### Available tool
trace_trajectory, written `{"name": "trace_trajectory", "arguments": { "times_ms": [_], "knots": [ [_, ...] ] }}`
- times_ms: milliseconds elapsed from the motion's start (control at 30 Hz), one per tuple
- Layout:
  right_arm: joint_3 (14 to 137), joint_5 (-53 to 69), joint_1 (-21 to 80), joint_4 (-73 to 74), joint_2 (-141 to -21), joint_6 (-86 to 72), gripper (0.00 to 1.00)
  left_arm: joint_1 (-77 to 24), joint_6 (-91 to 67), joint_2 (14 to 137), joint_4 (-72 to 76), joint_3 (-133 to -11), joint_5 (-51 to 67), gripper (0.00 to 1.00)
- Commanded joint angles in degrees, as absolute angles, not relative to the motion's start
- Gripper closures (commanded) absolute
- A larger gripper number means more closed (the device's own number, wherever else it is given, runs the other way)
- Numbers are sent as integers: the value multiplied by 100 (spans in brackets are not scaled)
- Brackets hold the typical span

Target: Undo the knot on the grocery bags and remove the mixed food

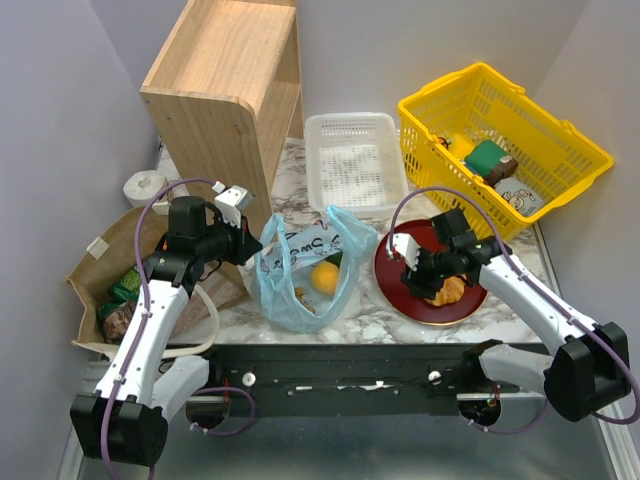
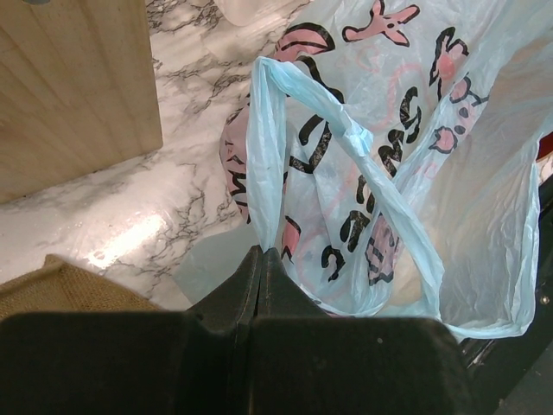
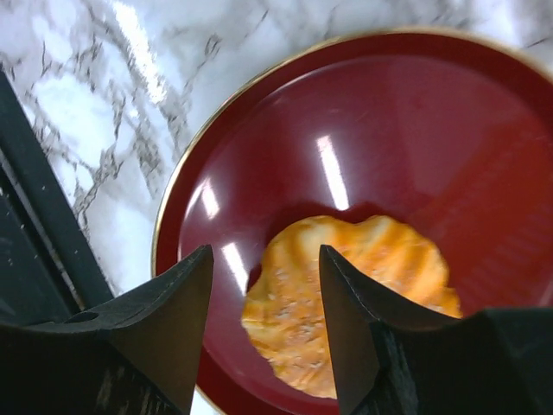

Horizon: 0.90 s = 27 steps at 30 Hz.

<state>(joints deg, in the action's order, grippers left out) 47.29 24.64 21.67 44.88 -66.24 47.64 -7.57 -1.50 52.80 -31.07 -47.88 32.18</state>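
Your left gripper (image 2: 262, 259) has its fingers pressed together, pinching the rim of the light blue plastic bag (image 2: 432, 130) where one handle loop (image 2: 354, 138) runs down into the fingertips. The loop is twisted partway along; whether a knot remains there, you cannot tell from these views. From above, the bag sits on the marble table (image 1: 385, 322) between your two arms with its mouth gaping, and an orange fruit (image 1: 324, 277) lies inside. Your right gripper (image 3: 266, 255) is partly open and holds nothing. It hangs over the ring pastry (image 3: 346, 303), which lies on the red plate (image 3: 259, 164). The brown paper bag (image 1: 100, 265) lies at far left with green packets (image 1: 125, 288) inside.
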Motion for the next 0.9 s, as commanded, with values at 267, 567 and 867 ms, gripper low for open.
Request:
{"name": "trace_trajectory", "arguments": {
  "times_ms": [267, 567, 867],
  "knots": [
    [4175, 2373, 2153, 3173, -7039, 4781, 41, -729, -167, 5282, -3217, -4975, 3296, 100],
    [3894, 1295, 2136, 2778, -7418, 5666, 44, -730, -211, 5396, -2875, -4896, 3287, 100],
    [3270, 536, 1811, 2855, -6927, 5810, 51, -712, -167, 5344, -2812, -4764, 3313, 100]
  ]
}}
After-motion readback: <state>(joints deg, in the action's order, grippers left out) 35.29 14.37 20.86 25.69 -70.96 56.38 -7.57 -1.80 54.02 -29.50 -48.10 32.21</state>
